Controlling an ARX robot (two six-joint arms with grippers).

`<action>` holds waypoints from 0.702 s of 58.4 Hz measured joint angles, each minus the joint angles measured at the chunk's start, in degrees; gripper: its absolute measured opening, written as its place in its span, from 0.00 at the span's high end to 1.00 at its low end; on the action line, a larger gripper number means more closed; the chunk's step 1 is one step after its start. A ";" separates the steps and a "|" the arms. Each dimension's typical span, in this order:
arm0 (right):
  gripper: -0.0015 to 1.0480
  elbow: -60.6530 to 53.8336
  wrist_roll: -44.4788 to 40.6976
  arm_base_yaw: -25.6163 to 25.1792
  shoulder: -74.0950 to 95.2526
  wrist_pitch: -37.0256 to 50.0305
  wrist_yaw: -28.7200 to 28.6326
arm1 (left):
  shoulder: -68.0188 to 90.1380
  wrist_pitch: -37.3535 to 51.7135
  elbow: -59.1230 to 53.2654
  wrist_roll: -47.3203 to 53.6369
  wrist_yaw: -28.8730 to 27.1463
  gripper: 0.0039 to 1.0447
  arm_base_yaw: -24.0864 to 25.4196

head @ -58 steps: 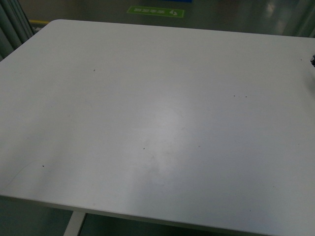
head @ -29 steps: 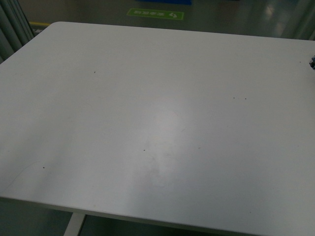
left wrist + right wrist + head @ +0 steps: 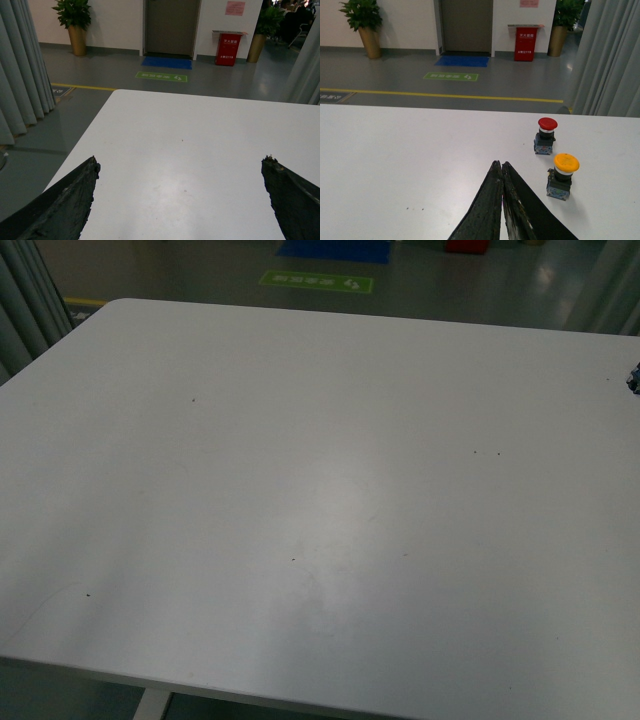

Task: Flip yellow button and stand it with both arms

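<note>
Peeking past the right edge, possibly the yellow button (image 3: 634, 378).

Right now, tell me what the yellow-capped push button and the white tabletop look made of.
Yellow-capped push button: likely moulded plastic; the cap looks smooth with a slight sheen, the body matte black and blue-grey. White tabletop: probably laminate, smooth and semi-gloss, showing soft reflections.

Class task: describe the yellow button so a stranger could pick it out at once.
Start at the white table, on the side near the grey curtain. Two push-buttons stand there upright, cap up. The yellow button has the orange-yellow cap; its neighbour, the red button, is red-capped.
</note>
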 joint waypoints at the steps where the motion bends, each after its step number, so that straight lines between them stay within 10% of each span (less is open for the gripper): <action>1: 0.97 -0.57 0.00 0.26 -0.87 -0.37 0.20 | 0.00 0.00 0.00 0.00 0.00 0.06 0.00; 41: 0.97 -10.73 0.00 7.34 -32.02 -21.35 7.04 | 0.00 0.00 0.00 0.00 0.00 0.06 0.00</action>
